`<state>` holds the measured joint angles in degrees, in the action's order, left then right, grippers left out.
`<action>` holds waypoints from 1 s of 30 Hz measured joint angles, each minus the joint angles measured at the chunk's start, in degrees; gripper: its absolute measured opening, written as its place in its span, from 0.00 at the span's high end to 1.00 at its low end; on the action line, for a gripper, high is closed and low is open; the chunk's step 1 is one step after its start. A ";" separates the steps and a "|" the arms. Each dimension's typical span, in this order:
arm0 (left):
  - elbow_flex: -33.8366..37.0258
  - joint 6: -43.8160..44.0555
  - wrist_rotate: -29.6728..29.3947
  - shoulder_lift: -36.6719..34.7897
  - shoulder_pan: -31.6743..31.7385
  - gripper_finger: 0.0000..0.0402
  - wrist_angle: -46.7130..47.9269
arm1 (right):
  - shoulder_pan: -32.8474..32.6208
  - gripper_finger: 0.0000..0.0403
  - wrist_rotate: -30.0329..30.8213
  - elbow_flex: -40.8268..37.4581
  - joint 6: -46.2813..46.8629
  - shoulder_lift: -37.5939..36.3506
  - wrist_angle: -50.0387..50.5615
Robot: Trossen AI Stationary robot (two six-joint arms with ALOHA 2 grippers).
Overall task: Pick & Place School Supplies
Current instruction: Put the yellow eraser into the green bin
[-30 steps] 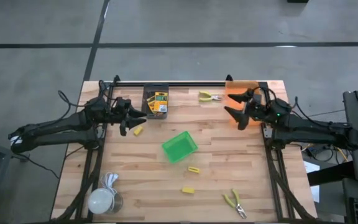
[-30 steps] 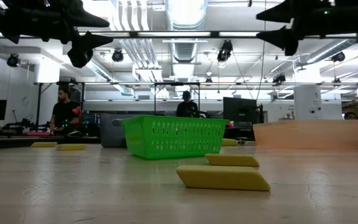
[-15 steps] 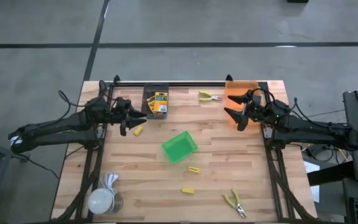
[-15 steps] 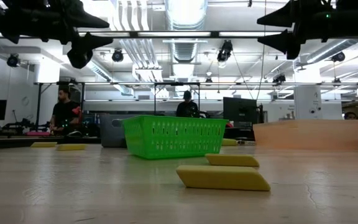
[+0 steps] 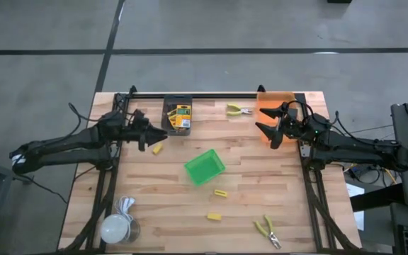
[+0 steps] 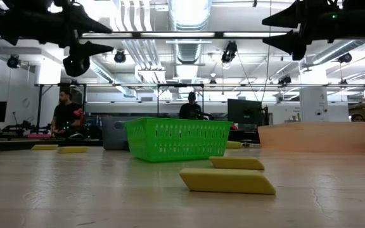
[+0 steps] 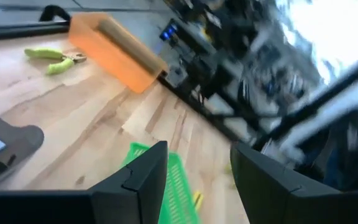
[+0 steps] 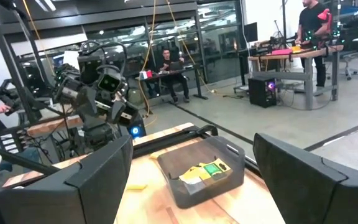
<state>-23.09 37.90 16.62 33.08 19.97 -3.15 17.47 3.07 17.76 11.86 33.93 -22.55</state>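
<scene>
My left gripper (image 5: 149, 139) hovers open above the table's far left, beside the grey bin (image 5: 178, 115) that holds yellow-and-green crayon boxes (image 8: 205, 170). A small yellow block (image 5: 158, 149) lies on the wood just below it. My right gripper (image 5: 266, 132) hovers open at the far right, in front of the orange bin (image 5: 275, 105). Nothing sits between either pair of fingers (image 7: 143, 179) (image 8: 98, 182). Yellow-handled pliers (image 5: 239, 110) lie near the far edge, and another pair (image 5: 268, 231) lies near the front. Two more yellow blocks (image 5: 221, 193) (image 5: 214, 216) lie flat on the table.
A green basket (image 5: 205, 167) stands mid-table, turned at an angle. A white round object (image 5: 115, 228) sits at the near left corner. Black frame rails run along the table's left, right and far edges. People stand in the room beyond the table.
My left gripper has rolled about its own pointing line while staying in place high over the far left; its fingers stand at a different angle than a second ago. Nothing on the table has moved.
</scene>
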 joint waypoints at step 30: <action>-0.02 12.25 -5.61 0.29 0.02 0.55 3.35 | 0.01 0.19 0.00 0.00 0.09 0.02 -0.01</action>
<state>-23.11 50.15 11.01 33.36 19.99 0.21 17.48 3.07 17.76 11.95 33.95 -22.55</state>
